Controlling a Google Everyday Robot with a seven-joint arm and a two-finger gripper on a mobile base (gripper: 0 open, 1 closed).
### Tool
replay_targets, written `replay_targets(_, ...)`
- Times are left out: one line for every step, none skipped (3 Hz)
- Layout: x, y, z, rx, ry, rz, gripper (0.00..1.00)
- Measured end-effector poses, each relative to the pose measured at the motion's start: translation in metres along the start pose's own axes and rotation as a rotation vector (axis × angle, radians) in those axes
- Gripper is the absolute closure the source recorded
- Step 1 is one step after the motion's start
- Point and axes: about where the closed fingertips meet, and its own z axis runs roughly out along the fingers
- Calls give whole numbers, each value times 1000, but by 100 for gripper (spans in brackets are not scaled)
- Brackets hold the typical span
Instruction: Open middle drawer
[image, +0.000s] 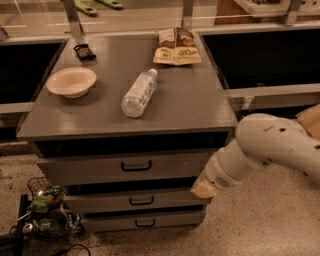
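Middle drawer (110, 202) sits shut in the grey cabinet. Its right end is just beside the tool (202, 189), and its small black pull (141, 200) lies further left, at about the tool's height. The tool hangs at the end of the white arm (270, 145), close against the cabinet's front right corner. Whether it is open or closed I cannot tell.

Several things could go wrong from here:

- **Wrong pull:** the bigger pull of the top drawer (90, 170) is up and left of the tool, and the bottom drawer (115, 222) is down and left. A small error in height could land the tool on either one.
- **Side contact:** the tool is so near the cabinet's corner that a sideways sweep toward the pull could scrape or knock the drawer fronts.
- **Skewed pull:** catching the pull off-centre could twist the drawer and jam it.
- **Loose things above:** on the worktop (190, 100), up and left of the tool, a clear bottle (137, 94) lies on its side. A jolt could roll it toward the edge.

The snack bags (176, 47) far above the tool carry printing, but I cannot read it. The bottle shows no readable label.
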Motion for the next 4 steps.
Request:
replay_targets(-31, 3, 22, -24, -84, 3, 100)
replay_targets(-31, 3, 22, -24, -84, 3, 100)
replay_targets(-23, 3, 49, 10, -108, 35, 100)
replay_targets(-18, 0, 73, 39, -123, 63, 100)
